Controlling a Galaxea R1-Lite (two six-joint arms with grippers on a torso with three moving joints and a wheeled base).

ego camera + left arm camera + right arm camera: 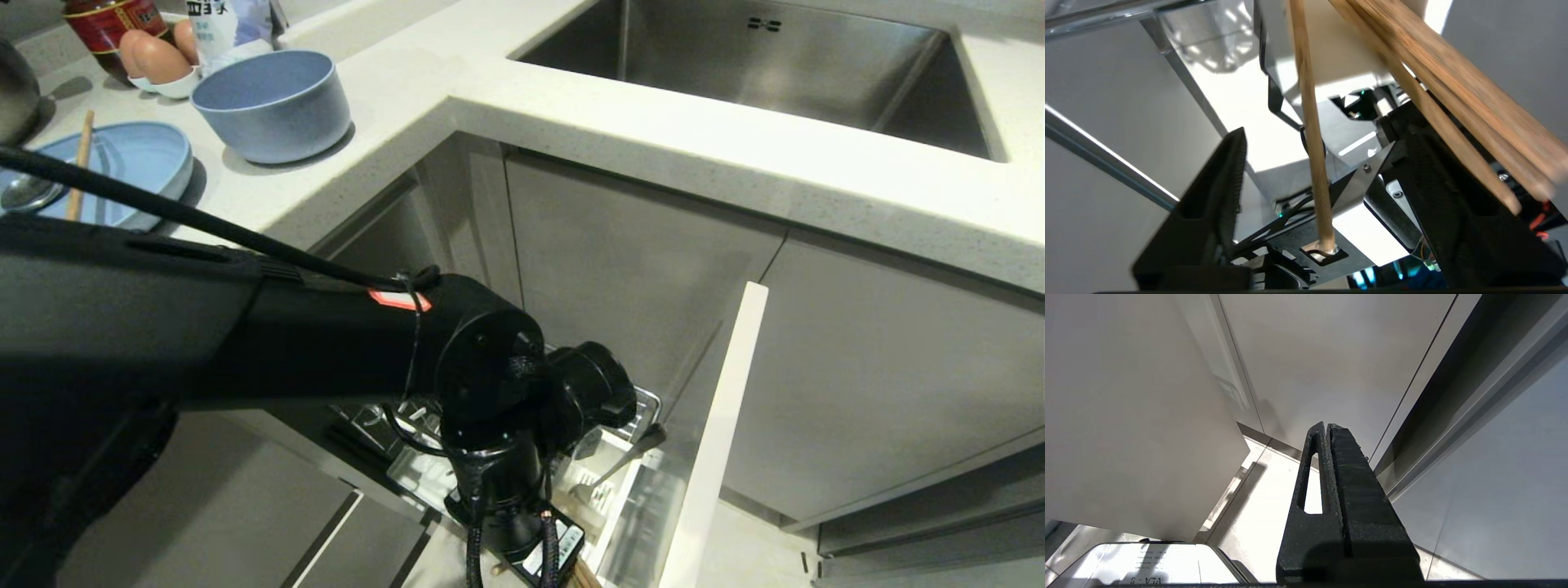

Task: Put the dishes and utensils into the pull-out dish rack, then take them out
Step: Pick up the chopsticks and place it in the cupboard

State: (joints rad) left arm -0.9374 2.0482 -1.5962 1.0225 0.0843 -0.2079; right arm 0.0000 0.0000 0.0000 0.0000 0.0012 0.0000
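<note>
1. On the desk, left of the steel sink, sits the pale blue divided plate with one chopstick and the spoon lying on it.
2. The pale blue bowl stands just beside that plate, nearer the sink.
3. My left gripper hangs below the sink, over the pull-out dish rack; its fingers stand apart, with a second chopstick between them, touching neither.
4. My right gripper is beside the cabinet fronts, fingers pressed together, empty.
</note>
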